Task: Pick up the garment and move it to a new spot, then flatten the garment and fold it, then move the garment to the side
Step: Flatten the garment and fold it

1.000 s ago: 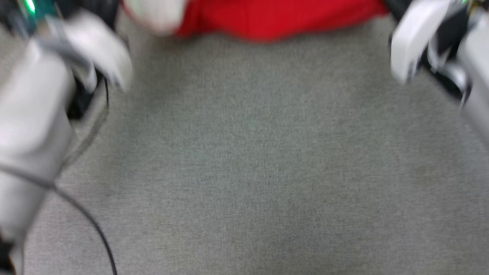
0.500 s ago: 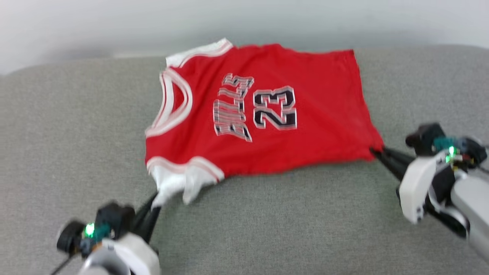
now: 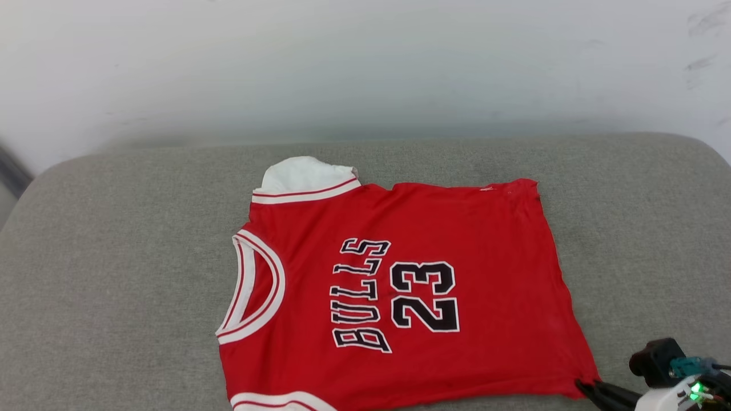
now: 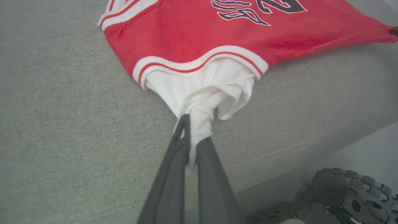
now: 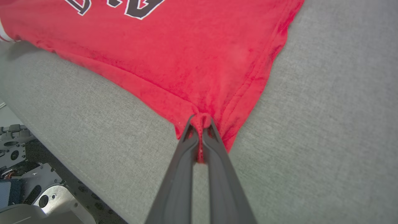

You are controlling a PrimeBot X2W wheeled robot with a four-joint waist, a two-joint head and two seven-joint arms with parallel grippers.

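A red shirt (image 3: 411, 285) lies spread out, front up, on the grey fabric-covered worktop (image 3: 114, 257), turned sideways to the robot: the striped collar (image 3: 257, 291) points to the robot's left and the hem to its right. The black letters (image 3: 360, 297) and the number 23 (image 3: 425, 297) sit in the middle of the cloth and read across its width. The far white sleeve (image 3: 302, 174) pokes out at the back edge, towards the pale wall (image 3: 365, 68) behind the worktop.

The left claw (image 4: 195, 129) is clamped tight on the near white sleeve (image 4: 202, 84). The cloth is bunched into a twist between its two dark fingers, and the sleeve fans out from there up to the red-and-white trim. The right claw (image 5: 201, 119) is pinched closed on the near corner of the hem, with a small fold of red fabric caught between its fingertips and the hem pulled to a point there. From the head camera this claw shows at the lower right, touching that corner, with a green light (image 3: 695, 391) glowing on the wrist behind it.

The shirt's near edge runs taut between the two grips, close to the front seam of the worktop. Below that edge part of a dark wheel (image 4: 351, 193) of the robot's base shows
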